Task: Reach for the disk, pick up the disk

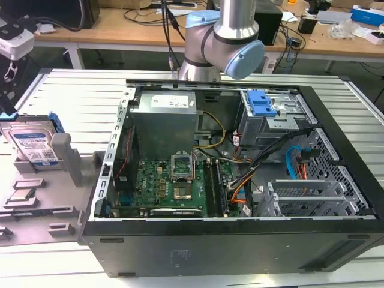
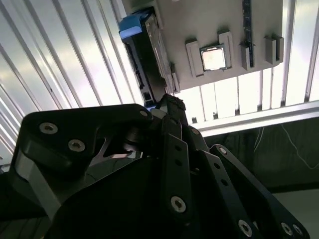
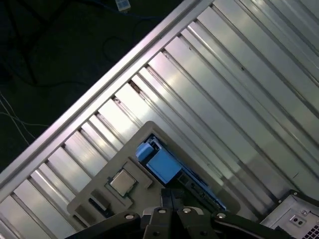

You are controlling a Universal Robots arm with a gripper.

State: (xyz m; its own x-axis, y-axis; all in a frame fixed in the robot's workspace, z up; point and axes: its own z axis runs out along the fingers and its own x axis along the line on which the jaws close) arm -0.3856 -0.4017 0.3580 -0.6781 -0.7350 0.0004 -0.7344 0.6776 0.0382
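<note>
The disk (image 1: 33, 147) sits in a grey holder (image 1: 60, 201) on the slatted metal table (image 1: 72, 84), at the exterior view's left, well apart from the open computer case (image 1: 240, 252). Its label faces sideways and a blue bracket frames its edges. A small square chip (image 1: 21, 195) lies in the same holder, just beside the disk.

In both wrist views the gripper (image 2: 169, 102) (image 3: 171, 195) hangs above the holder, pointed toward the disk (image 2: 147, 55) (image 3: 162, 164) and clear of it. Its jaws look pressed together with nothing between them. The arm (image 1: 222, 42) rises behind the case.

I judge this to be the reach, with the pick-up not yet begun. A grasp would call for the jaws to part enough to take the disk across its edges, lined up with its sides, and kept off the chip (image 2: 213, 58) (image 3: 123, 182)
</note>
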